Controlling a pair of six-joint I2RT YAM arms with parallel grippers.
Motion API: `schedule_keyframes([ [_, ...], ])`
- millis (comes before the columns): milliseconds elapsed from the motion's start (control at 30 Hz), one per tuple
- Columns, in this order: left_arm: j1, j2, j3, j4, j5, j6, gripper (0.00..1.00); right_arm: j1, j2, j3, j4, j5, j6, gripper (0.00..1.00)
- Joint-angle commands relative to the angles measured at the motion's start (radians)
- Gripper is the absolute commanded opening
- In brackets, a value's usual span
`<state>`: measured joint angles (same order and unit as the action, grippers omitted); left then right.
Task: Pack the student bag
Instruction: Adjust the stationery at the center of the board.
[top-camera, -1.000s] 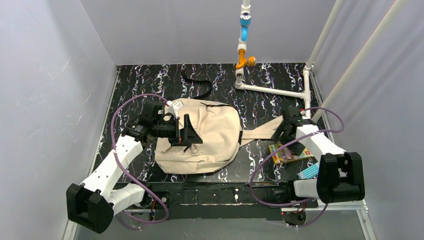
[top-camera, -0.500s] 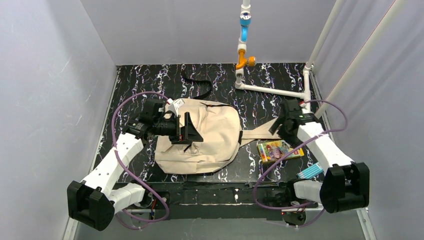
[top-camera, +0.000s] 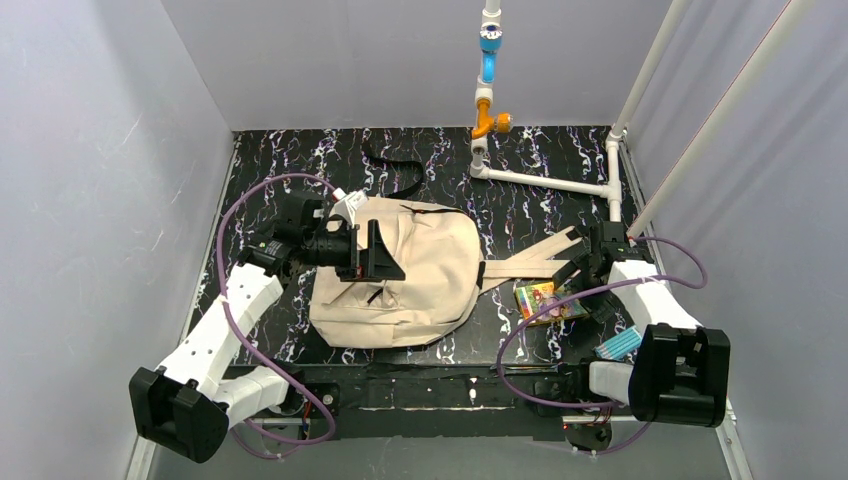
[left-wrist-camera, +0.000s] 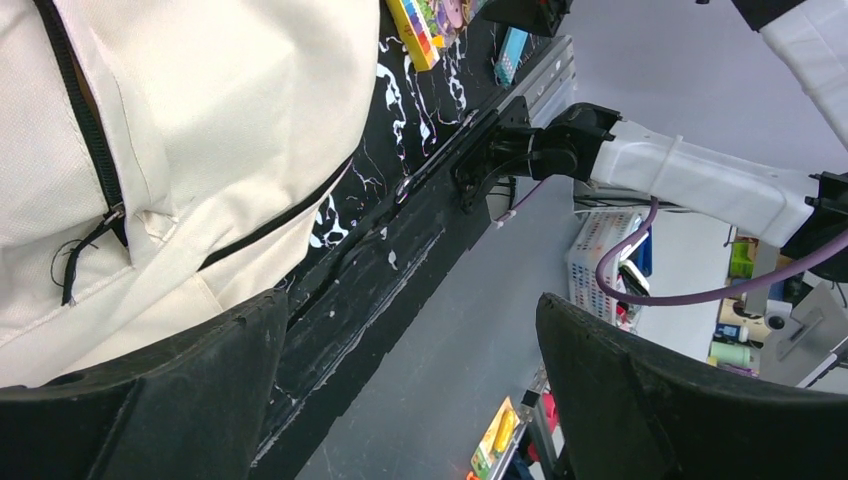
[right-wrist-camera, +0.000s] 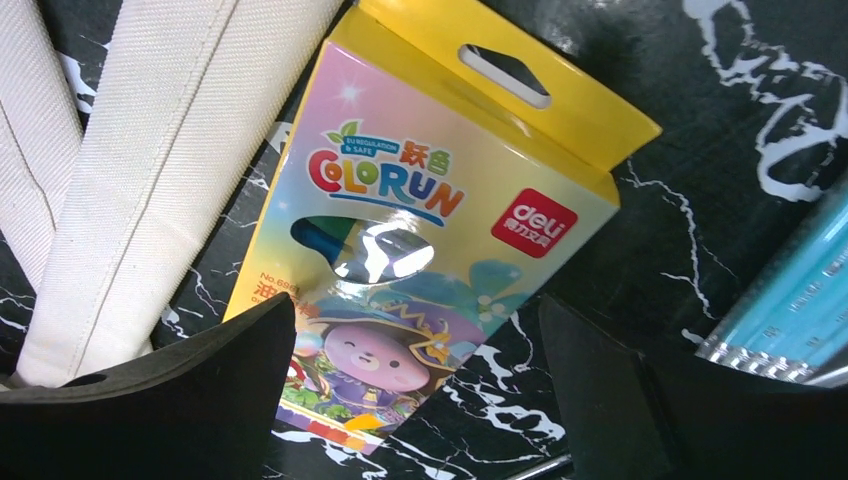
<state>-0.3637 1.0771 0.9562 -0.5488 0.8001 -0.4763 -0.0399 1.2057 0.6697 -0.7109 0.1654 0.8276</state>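
Note:
The beige student bag (top-camera: 420, 275) lies flat on the black marbled table, its straps (top-camera: 530, 262) trailing right. In the left wrist view the bag (left-wrist-camera: 220, 90) shows a black zipper (left-wrist-camera: 88, 140). My left gripper (top-camera: 375, 258) hovers over the bag's left part, open and empty (left-wrist-camera: 410, 400). A colourful crayon box (top-camera: 542, 299) lies just in front of the straps. My right gripper (top-camera: 585, 283) is open right above it; in the right wrist view the box (right-wrist-camera: 430, 220) lies between the fingers (right-wrist-camera: 415, 390), beside a strap (right-wrist-camera: 150, 170).
A light-blue pack (top-camera: 618, 343) lies near the right arm's base, also in the right wrist view (right-wrist-camera: 800, 300). A loose black strap (top-camera: 398, 170) lies behind the bag. A white pipe frame (top-camera: 545, 181) stands at the back right. Walls close both sides.
My right gripper swung round and stayed low over the crayon box, which has shifted slightly left towards the straps. The left gripper edged a little towards the back, still open over the bag.

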Motion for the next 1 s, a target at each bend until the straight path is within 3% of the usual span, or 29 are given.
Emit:
schedule_keyframes([
  [0,-0.005,-0.021,0.071,-0.085,-0.006,0.056,0.94,-0.006,0.019,-0.013,0.093,-0.034,0.004,0.98],
  [567,-0.004,-0.006,0.086,-0.111,-0.025,0.058,0.95,-0.007,0.083,0.046,0.072,-0.015,0.081,0.98],
  [633,-0.004,-0.001,0.083,-0.111,-0.018,0.064,0.95,-0.007,0.074,0.043,0.133,-0.069,0.033,0.97],
  [800,-0.005,-0.001,0.073,-0.105,-0.012,0.077,0.95,0.051,0.152,0.058,0.262,-0.379,-0.106,0.93],
  [967,-0.004,0.009,0.062,-0.071,0.002,0.058,0.95,0.221,0.187,0.155,0.234,-0.437,-0.19,0.92],
])
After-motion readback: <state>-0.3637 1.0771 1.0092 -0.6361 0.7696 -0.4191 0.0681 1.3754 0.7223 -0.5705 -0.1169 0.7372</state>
